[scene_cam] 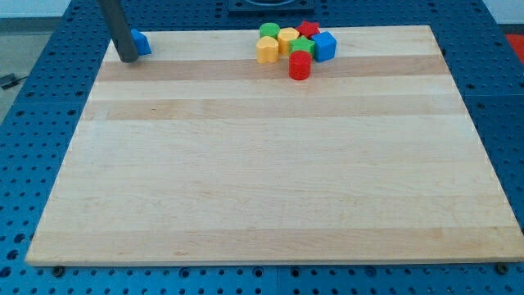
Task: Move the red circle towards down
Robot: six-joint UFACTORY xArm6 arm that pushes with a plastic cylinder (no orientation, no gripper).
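Observation:
The red circle (300, 65) is a short red cylinder at the view's top centre, at the bottom edge of a tight cluster of blocks. My tip (128, 60) rests on the board at the view's top left, far to the left of the red circle. A blue block (141, 42) sits just right of and behind the rod, partly hidden by it.
The cluster above the red circle holds a green block (268, 30), two yellow blocks (267, 49) (287, 38), another green block (302, 47), a red block (308, 29) and a blue cube (325, 45). The wooden board (262, 180) lies on a blue perforated table (33, 164).

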